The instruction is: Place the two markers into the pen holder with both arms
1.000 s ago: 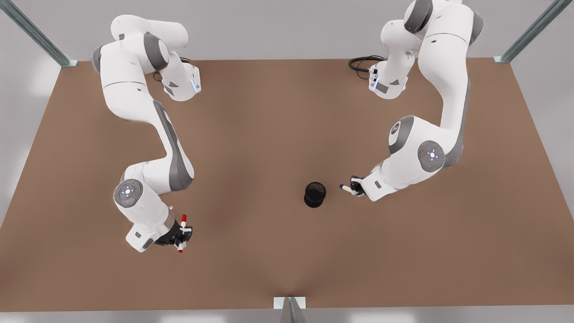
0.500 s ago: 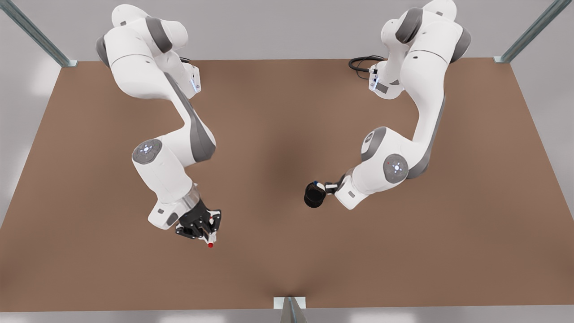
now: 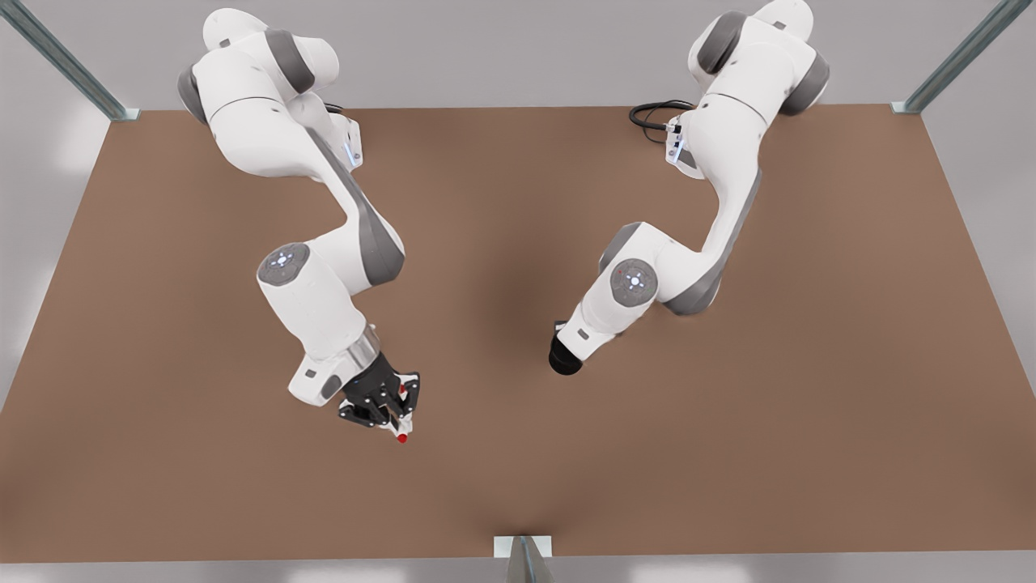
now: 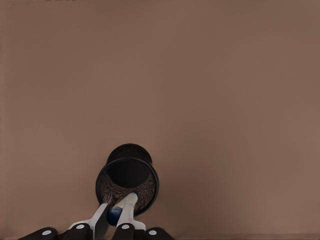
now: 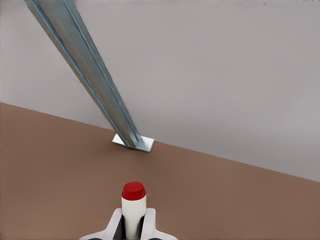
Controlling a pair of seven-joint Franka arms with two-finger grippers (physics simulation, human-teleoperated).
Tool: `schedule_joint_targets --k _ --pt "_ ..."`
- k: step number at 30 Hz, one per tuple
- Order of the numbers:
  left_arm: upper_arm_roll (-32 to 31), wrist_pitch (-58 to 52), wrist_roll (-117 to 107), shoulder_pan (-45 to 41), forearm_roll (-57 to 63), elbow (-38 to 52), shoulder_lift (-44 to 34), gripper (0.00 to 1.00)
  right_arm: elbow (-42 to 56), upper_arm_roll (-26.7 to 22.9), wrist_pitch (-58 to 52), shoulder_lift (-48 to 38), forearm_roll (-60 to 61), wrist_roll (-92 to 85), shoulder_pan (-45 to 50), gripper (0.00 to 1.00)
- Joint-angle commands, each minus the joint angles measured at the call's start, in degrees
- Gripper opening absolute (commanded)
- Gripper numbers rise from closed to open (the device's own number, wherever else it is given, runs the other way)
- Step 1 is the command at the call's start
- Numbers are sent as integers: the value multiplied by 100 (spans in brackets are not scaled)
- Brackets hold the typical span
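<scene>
The left gripper (image 4: 116,227) is seen clenched on the slim white-barrelled marker with the dark blue cap (image 4: 120,210), held just over the rim of the small black cylindrical mesh pen holder (image 4: 127,181), right of centre in the front view. The right gripper (image 5: 133,225) is clamped on the white marker with the red tip (image 5: 133,202), lower left of centre in the front view, well apart from the holder above the brown table (image 3: 502,194).
</scene>
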Motion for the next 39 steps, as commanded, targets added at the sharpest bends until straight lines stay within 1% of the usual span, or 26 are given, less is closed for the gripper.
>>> schedule_joint_targets --k 1,5,6,7,9,10,11,12,13,14,15,16,19,23,28,30,32,33,34,35,37,39 --pt "-6 33 -599 -136 649 -102 -55 100 4 56 214 -3 -82 453 2 21" --pt "-24 -64 -555 -84 649 -234 -230 100 4 127 241 -3 -82 462 2 21" --pt "-24 -494 -345 127 658 -128 -292 100 4 162 258 -3 -82 462 2 21" --pt "-50 -977 332 558 614 -14 -371 100 4 215 399 -3 -82 462 -7 21" --pt "-50 -2268 1290 1173 649 495 -362 100 4 241 408 6 -82 471 19 21" --pt "-50 -2937 1659 1656 693 873 -380 100 4 241 592 14 -73 514 116 21" --pt "-59 -3104 2282 2113 658 900 -730 100 4 241 732 14 -81 813 300 21" --pt "-15 -3122 2363 2149 667 900 -1028 100 4 241 812 41 -90 875 353 21" --pt "-32 -3394 2372 2378 675 900 -1425 100 4 241 953 67 -82 936 467 21" --pt "133 -3500 2372 2290 649 891 -1644 100 4 241 1084 76 -82 1024 564 21" --pt "468 -3474 2381 2070 422 847 -1865 100 4 241 1172 93 -82 1165 696 21" --pt "477 -3456 2451 2096 289 804 -1979 100 4 241 1321 137 -82 1174 722 21" --pt "451 -3483 2477 2131 253 803 -1865 100 12 206 1550 216 -90 1402 994 21" --pt "451 -3474 2425 2096 218 786 -1751 100 39 144 1577 243 -99 1464 1285 21" --pt "433 -3377 2460 2088 236 803 -1663 100 65 -93 1814 269 -108 1675 1724 21" --pt "433 -3368 2460 2088 245 803 -1628 100 56 -356 1867 287 -108 1895 2006 21" --pt "433 -3368 2451 2096 236 803 -1593 100 56 -400 2078 427 -222 1921 2137 21" --pt "433 -3368 2451 2096 245 803 -1593 100 91 -505 2340 559 -231 1912 2216 21" --pt "433 -3368 2460 2096 245 803 -1593 100 345 -734 2526 770 -231 1912 2445 21" --pt "433 -3368 2460 2096 236 803 -1584 100 1101 -928 2473 1226 -222 1921 2656 21" --pt "433 -3368 2469 2096 236 803 -1575 100 1304 -945 2535 1464 -222 1921 2717 21" --pt "433 -3368 2460 2105 236 803 -1549 100 1331 -1086 2745 1684 -222 1921 2814 21"
